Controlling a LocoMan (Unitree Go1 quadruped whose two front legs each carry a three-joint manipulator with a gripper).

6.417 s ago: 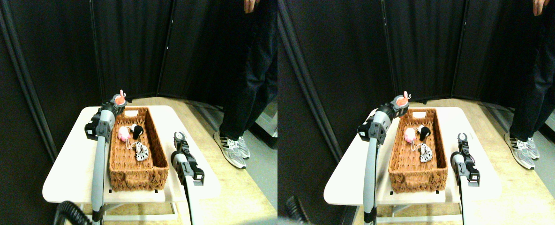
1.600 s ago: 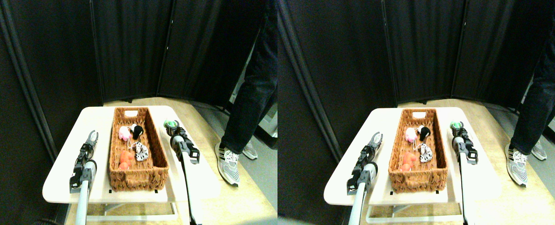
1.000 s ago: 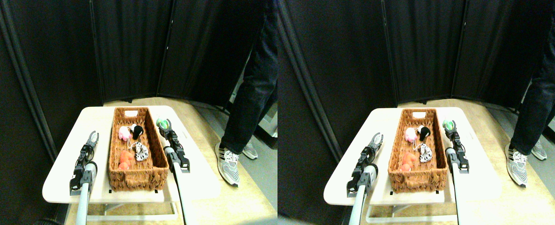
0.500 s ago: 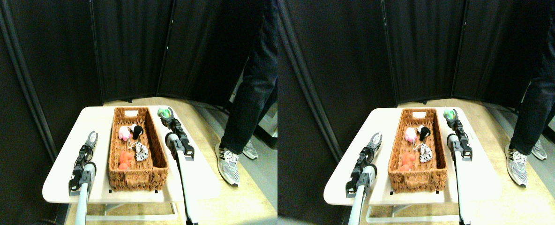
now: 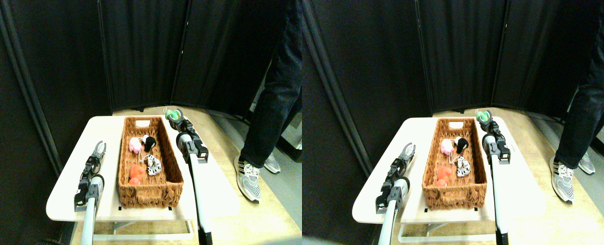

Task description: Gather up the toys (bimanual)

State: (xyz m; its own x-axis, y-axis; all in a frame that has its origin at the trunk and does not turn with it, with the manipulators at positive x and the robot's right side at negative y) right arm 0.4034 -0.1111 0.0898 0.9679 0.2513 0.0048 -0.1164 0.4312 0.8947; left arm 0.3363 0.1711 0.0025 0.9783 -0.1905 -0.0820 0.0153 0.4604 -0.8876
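A long brown wicker basket [image 5: 149, 193] stands on the white table [image 5: 72, 196]. Inside it lie a pink toy [image 5: 134, 145], a black-and-white toy [image 5: 150, 142], a spotted black-and-white toy [image 5: 153, 165] and an orange toy [image 5: 136, 173]. My right gripper [image 5: 173, 115] is raised above the basket's far right corner, shut on a green toy [image 5: 172, 114]. My left gripper [image 5: 98, 150] rests low over the table left of the basket, open, with nothing between its jaws.
A person in dark trousers [image 5: 274, 87] and striped sneakers [image 5: 248, 181] stands on the wooden floor to the right of the table. Black curtain panels [image 5: 144, 51] close off the back.
My right gripper has kept hold of the green toy and moved it slightly up and leftward near the basket's far right corner. My left gripper has stayed put.
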